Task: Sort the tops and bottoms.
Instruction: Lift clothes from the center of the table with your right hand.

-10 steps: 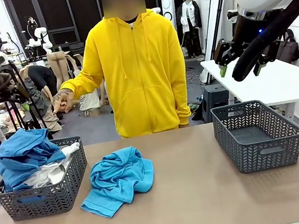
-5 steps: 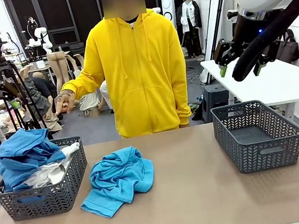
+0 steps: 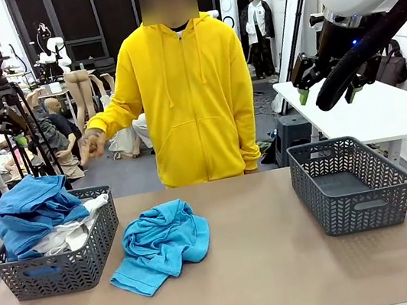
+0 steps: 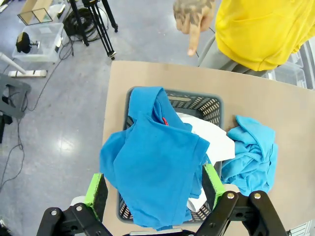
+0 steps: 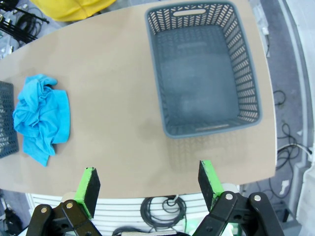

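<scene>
A royal blue garment (image 3: 30, 209) is heaped over a white one (image 3: 73, 233) in the left grey mesh basket (image 3: 68, 273). A turquoise garment (image 3: 160, 243) lies crumpled on the table beside that basket. My left gripper (image 3: 6, 131) hangs open high above the left basket. In its wrist view the gripper (image 4: 154, 189) looks straight down on the blue garment (image 4: 157, 167), the white one (image 4: 211, 140) and the turquoise one (image 4: 251, 152). My right gripper (image 3: 326, 94) is open, high over the right basket (image 3: 356, 209), with nothing between its fingers (image 5: 206, 179).
The right basket (image 5: 153, 59) holds nothing. A person in a yellow zip hoodie (image 3: 191, 100) stands at the far edge, and one hand (image 4: 192, 17) points a finger down near the left basket. The turquoise garment (image 5: 42, 115) leaves bare tabletop (image 3: 283, 264) between the baskets.
My left arm has shifted slightly up and to the left. The person's hand has dropped a little. The right arm and the garments have not moved.
</scene>
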### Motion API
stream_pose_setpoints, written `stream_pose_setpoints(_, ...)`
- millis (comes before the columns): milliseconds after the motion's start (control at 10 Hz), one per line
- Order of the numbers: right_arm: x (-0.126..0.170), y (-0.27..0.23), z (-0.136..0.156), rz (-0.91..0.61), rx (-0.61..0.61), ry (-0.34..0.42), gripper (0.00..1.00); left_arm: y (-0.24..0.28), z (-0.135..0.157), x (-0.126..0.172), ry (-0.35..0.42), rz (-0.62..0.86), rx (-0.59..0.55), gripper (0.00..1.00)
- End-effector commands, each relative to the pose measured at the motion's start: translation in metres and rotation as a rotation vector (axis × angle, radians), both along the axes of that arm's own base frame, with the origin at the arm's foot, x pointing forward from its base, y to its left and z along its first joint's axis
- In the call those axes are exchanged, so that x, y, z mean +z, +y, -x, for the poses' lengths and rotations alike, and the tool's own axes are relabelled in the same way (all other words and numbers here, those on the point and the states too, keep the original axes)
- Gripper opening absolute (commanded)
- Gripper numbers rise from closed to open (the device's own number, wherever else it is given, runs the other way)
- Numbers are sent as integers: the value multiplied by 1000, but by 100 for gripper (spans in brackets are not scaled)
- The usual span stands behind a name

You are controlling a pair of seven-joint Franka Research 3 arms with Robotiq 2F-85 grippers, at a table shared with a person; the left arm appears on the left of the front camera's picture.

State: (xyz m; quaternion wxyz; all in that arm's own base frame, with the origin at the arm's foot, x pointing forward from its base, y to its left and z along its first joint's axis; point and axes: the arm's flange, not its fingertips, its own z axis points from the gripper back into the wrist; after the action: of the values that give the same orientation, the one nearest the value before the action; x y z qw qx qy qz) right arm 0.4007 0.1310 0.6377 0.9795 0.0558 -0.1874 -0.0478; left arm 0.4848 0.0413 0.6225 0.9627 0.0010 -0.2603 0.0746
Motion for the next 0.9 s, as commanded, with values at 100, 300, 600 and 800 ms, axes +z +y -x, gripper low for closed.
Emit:
stream_pose_setpoints(100, -6, 0, 2, -29, 0, -13, 100, 1, 1, 1, -3, -1, 4, 100)
stream_pose_setpoints(300, 0, 0, 0, 0, 0, 0, 100, 0, 0, 0, 0, 0, 0, 100)
stream_pose_setpoints(600, 30, 116, -105, -20, 438, 33, 100, 59, 23, 35, -130, 25, 143, 100)
stream_pose_setpoints(800, 19, 201, -161, 16, 631, 112, 100, 125, 49, 43, -197, 37, 294, 100)
